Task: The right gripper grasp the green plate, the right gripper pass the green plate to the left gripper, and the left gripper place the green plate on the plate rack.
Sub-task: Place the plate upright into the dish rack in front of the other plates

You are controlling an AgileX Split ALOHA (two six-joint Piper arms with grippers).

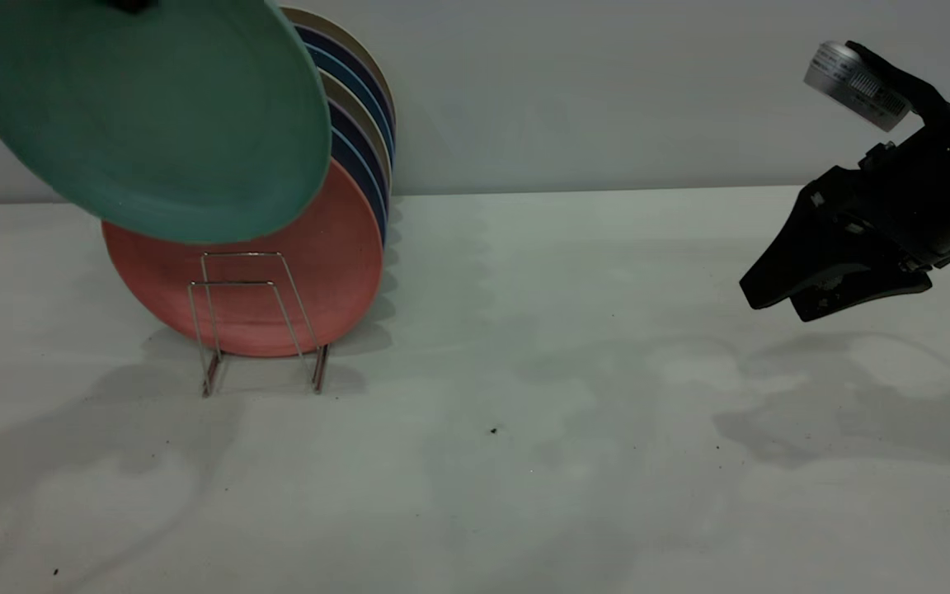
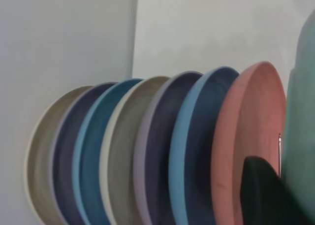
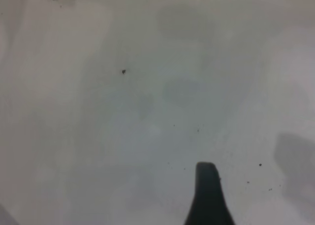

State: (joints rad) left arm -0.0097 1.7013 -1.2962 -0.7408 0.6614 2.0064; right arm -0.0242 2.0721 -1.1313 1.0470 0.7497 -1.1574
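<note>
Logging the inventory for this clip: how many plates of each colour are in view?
Round teal-green plastic plate: 1
Round salmon-pink plastic plate: 1
Round blue plastic plates, light to dark shades: 4
Round tan plastic plates: 2
Total: 8

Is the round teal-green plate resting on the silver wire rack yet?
Apart. The exterior view shows the green plate held above the wire rack, its lower edge clear of the loops.
</note>
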